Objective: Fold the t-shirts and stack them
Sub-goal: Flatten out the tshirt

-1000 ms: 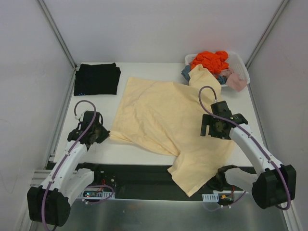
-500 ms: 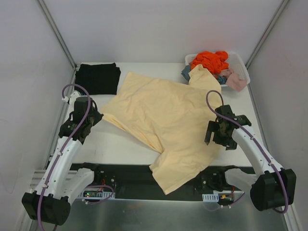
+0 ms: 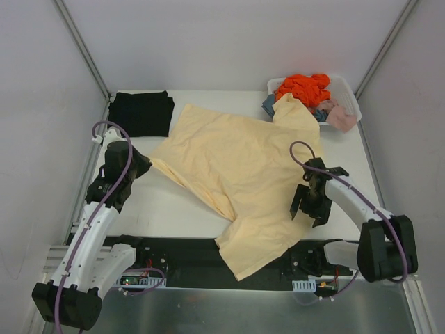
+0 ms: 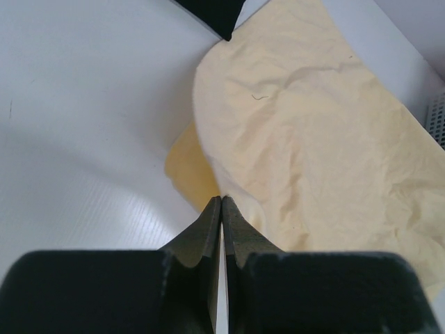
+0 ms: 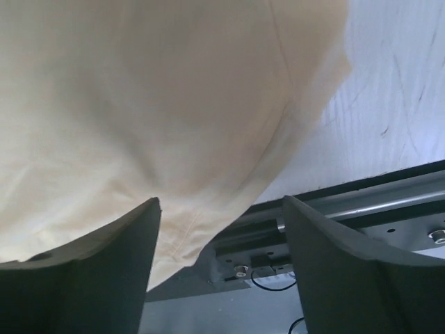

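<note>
The pale cream-yellow t-shirt (image 3: 236, 167) lies spread and wrinkled across the table, its near part hanging over the front edge. My left gripper (image 3: 144, 165) is shut on its left corner; in the left wrist view the jaws (image 4: 221, 200) meet on the cloth edge of the shirt (image 4: 313, 125). My right gripper (image 3: 304, 207) is open over the shirt's right edge, and the right wrist view shows cloth (image 5: 139, 104) under the spread gripper (image 5: 219, 202). The black t-shirt (image 3: 141, 113) lies folded at the back left, and its corner shows in the left wrist view (image 4: 212, 10).
A white slotted basket (image 3: 351, 94) at the back right holds orange (image 3: 302, 87) and other clothes; the shirt's far sleeve reaches up to it. A black rail (image 3: 181, 250) runs along the table's front edge. Side walls stand close to both arms.
My left gripper pulled the shirt's left corner back and left, shifting the shirt's near part leftward. My right gripper moved nearer along the shirt's right edge and turned.
</note>
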Available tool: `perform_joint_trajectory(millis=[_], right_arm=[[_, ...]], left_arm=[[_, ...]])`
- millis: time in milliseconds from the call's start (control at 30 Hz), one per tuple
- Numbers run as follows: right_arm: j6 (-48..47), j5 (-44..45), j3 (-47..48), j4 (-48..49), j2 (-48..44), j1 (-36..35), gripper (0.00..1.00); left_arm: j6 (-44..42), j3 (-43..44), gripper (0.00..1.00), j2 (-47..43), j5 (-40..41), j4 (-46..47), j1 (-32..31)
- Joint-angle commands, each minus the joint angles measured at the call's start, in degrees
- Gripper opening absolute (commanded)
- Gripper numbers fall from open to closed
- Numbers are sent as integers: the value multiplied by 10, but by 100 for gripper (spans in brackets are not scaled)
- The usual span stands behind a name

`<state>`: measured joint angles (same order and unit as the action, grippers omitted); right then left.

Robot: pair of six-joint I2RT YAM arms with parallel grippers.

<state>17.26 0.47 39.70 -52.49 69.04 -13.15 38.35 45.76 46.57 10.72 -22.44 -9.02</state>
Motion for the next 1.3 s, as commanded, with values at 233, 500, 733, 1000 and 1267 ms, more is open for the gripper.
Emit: perform_joint_trajectory(millis=[233,500,733,1000,1267], right_arm=[[-54,73,206,91,262,20,58],[-102,99,429,121,410,40,57],[-127,95,432,115,397,36,63],[-60,79,160,47,126,-8,68],[32,38,22,87,81,-87,63]], left_arm=[[-5,-44,0,-29,27,41,-1],[-19,-43,0,18,-22,50,-1],[-42,-39,0,12,-32,51,-1],[-42,-37,0,32,-51,61,-1],[-27,-46,0,36,-58,75,-1]])
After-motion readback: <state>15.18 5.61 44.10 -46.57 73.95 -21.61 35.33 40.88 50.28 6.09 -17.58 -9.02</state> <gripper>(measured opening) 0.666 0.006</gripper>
